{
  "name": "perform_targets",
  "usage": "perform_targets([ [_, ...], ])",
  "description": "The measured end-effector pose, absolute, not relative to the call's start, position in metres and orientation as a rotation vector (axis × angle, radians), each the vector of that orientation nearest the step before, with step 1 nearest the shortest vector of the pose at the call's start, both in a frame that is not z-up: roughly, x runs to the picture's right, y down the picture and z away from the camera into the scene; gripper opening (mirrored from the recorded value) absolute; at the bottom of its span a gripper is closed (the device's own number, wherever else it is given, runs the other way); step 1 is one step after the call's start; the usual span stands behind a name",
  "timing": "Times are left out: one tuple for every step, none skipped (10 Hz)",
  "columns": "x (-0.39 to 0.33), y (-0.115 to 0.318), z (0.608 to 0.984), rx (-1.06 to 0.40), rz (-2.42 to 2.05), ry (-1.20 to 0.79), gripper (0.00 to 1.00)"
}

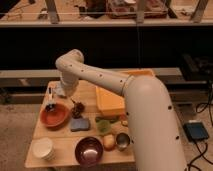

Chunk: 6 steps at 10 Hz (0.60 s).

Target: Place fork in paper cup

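Note:
The paper cup stands off-white and upright at the table's front left corner. My arm reaches from the lower right up over the table and bends down at the back left. My gripper hangs well above the table's back left part, just behind the red bowl and far from the cup. I cannot make out the fork; it may be hidden by the gripper. A white-handled, dark-tipped utensil lies beside the gripper at the left edge.
A yellow bin sits at the back right. A dark lumpy object, a blue sponge and a green item lie mid-table. A dark bowl, a yellowish fruit and a shiny metal cup stand in front.

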<state>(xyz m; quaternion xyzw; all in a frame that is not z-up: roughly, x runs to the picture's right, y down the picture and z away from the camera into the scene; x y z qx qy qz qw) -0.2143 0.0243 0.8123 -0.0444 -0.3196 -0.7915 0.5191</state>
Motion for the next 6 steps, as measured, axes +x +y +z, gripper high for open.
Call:
perform_targets([
  [-0.219, 0.034, 0.798, -0.095, -1.912, -0.785, 0.00],
  [-0.223, 0.047, 0.776, -0.072, -1.925, -0.810, 0.00],
  [-0.224, 0.055, 0.762, -0.055, -1.931, -0.822, 0.00],
  [-0.223, 0.059, 0.755, -0.048, -1.932, -0.828, 0.00],
  [-0.225, 0.061, 0.752, -0.044, -1.935, -0.833, 0.00],
  [-0.226, 0.062, 0.752, -0.043, -1.937, -0.834, 0.00],
])
